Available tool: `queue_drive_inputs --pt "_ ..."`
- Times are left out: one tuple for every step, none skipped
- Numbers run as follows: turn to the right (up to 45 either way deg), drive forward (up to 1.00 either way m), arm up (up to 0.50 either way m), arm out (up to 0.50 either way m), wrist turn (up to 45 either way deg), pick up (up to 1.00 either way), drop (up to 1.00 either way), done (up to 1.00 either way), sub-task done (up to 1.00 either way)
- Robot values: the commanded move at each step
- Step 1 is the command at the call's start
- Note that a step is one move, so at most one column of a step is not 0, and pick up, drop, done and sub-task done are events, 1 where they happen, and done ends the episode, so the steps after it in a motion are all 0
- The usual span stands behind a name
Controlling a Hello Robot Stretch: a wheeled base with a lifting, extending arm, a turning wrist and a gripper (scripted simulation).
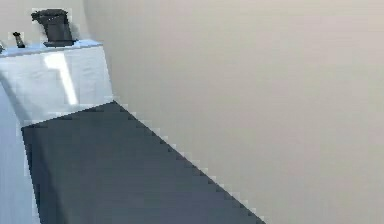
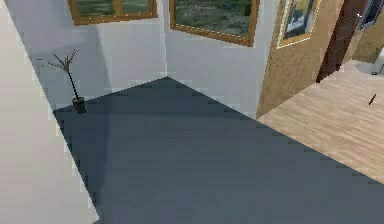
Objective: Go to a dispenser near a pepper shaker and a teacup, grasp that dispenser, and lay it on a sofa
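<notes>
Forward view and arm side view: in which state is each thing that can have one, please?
dark appliance: upright on the white counter.
potted plant: upright on the dark floor.
larger window: appears shut.
framed picture: hangs on the brown wall.

A small dark upright object [image 1: 18, 40] stands on the white counter [image 1: 60, 75], far left. Whether it is the dispenser cannot be told.
</notes>
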Motion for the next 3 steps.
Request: queue_drive_inputs --pt "-3.0 0.00 0.00 0.00 0.0 0.00 0.00 0.00 0.00" --pt "0.0 0.60 0.00 0.00 0.0 0.00 0.00 0.00 0.00" --pt "-30.0 0.00 0.00 0.00 0.0 0.00 0.00 0.00 0.00"
